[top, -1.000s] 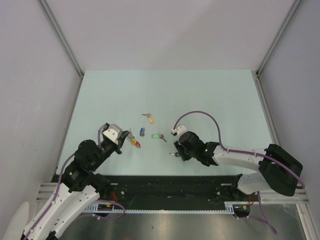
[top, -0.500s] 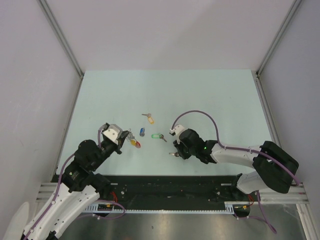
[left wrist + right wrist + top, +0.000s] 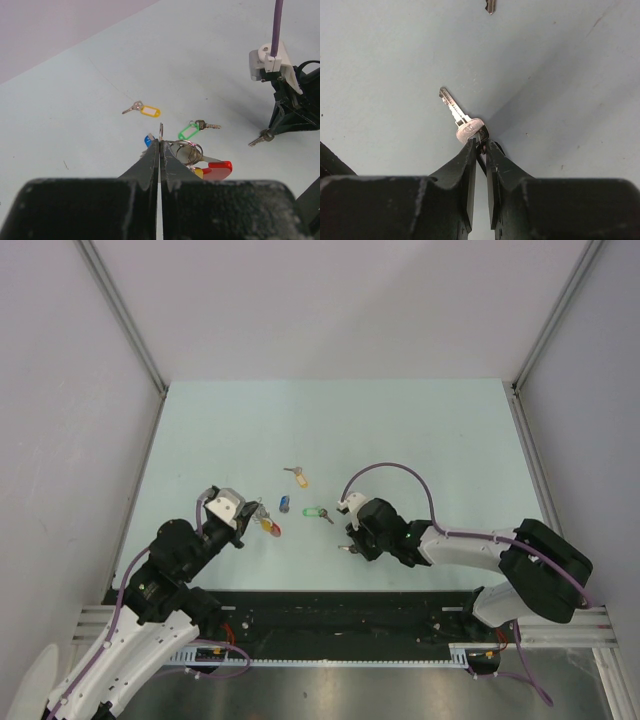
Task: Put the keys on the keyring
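My left gripper (image 3: 251,519) is shut on a thin metal loop (image 3: 161,131) of the keyring (image 3: 217,169). The keyring's red arc and silver coils hang to the right of the jaws, with a yellow tag (image 3: 198,173) among them; it also shows in the top view (image 3: 268,526). My right gripper (image 3: 349,543) is closing on the dark ring and tag of a silver key (image 3: 465,127), low over the table. That key also shows in the left wrist view (image 3: 260,139). Loose keys lie between the arms: blue tag (image 3: 284,504), green tag (image 3: 313,512), yellow tag (image 3: 300,478).
The pale green table (image 3: 420,430) is walled by grey panels with metal rails at left and right. A black rail strip (image 3: 330,610) runs along the near edge by the arm bases. Another key's tip (image 3: 490,6) shows at the top of the right wrist view.
My right gripper has moved slightly down and closed further on the silver key. The left arm and keyring have not moved.
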`<state>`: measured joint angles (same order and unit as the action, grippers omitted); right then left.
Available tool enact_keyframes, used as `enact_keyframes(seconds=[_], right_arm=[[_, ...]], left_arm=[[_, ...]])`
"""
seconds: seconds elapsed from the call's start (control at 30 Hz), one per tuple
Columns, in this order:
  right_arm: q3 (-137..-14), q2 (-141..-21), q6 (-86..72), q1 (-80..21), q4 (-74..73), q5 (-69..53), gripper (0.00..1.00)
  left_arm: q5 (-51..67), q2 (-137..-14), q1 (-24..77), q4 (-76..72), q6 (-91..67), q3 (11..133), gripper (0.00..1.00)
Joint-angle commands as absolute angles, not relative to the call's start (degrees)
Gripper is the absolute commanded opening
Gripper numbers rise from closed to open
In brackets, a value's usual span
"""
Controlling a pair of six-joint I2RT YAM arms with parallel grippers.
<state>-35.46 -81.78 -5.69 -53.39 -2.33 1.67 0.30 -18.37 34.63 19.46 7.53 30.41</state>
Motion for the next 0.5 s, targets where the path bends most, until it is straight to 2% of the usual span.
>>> enact_keyframes(seconds=[0.0,0.33,0.47], right_arm=[[-35.16,-82.18,-5.8,-53.09,-1.14,1.32,0.18],[-34.19,-80.42,-7.03,-53.0,-1.14,2.72,0.16],[-33.93,-79.81,-7.21,-53.09,-1.14,2.81,0.11]], left_arm=[[1.58,-18.54,34.1,17.14,6.77,30.76,0.0],[1.85,-18.55,34.1,17.05,6.86,30.76,0.01],[2.11,-18.72,34.1,17.05,6.77,30.76,0.0]])
